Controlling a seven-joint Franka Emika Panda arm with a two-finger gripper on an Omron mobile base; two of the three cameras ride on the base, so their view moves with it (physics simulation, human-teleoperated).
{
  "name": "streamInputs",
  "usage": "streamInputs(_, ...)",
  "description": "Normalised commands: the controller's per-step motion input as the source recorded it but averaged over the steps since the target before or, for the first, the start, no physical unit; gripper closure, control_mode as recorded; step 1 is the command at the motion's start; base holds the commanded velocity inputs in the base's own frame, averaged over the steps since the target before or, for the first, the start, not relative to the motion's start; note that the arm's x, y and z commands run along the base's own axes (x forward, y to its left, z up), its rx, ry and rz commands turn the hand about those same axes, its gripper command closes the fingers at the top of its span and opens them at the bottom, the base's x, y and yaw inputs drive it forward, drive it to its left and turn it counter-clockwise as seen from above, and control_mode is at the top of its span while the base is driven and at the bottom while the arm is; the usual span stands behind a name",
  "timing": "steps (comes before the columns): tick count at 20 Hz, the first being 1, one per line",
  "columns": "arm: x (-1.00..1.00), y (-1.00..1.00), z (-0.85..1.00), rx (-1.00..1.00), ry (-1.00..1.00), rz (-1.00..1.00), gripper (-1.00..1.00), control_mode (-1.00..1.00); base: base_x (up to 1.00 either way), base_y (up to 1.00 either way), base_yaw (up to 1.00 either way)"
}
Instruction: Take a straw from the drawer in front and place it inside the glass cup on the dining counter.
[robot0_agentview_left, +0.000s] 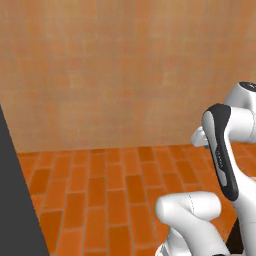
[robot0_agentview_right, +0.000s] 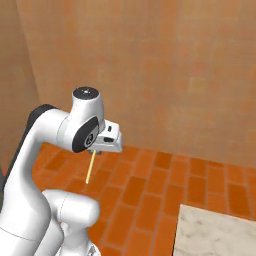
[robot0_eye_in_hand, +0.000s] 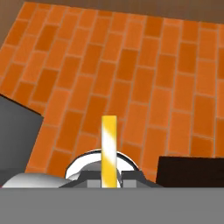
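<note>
Orange brick floor is lying under the white arm in the left base view, before a tan wall.

In the right base view, the end effector is hanging above that floor, clenched on the thin pale yellow straw, which is pointing downward. A corner of the beige marble table is showing at lower right.

In the hand view, the straw is standing between the dark fingertips.

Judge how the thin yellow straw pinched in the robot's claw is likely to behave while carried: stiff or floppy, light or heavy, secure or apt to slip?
The straw hangs straight below the shut claw without sagging, so it is probably fairly stiff. It looks very thin, so likely light. Pinched at one end only, it may swing or slip if jolted.
</note>
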Motion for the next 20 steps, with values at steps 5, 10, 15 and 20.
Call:
streamInputs(5, 0.00, 0.00, 0.00, 0.00, 0.00, 0.00, 1.00, 1.00, 0.97, 0.07, -0.42)
streamInputs(10, 0.00, 0.00, 0.00, 0.00, 0.00, 0.00, 1.00, 1.00, 0.73, 0.15, -0.57)
streamInputs(15, 0.00, 0.00, 0.00, 0.00, 0.00, 0.00, 1.00, 1.00, 0.63, 0.17, -0.61)
streamInputs(20, 0.00, 0.00, 0.00, 0.00, 0.00, 0.00, 1.00, 1.00, 0.43, 0.24, -0.67)
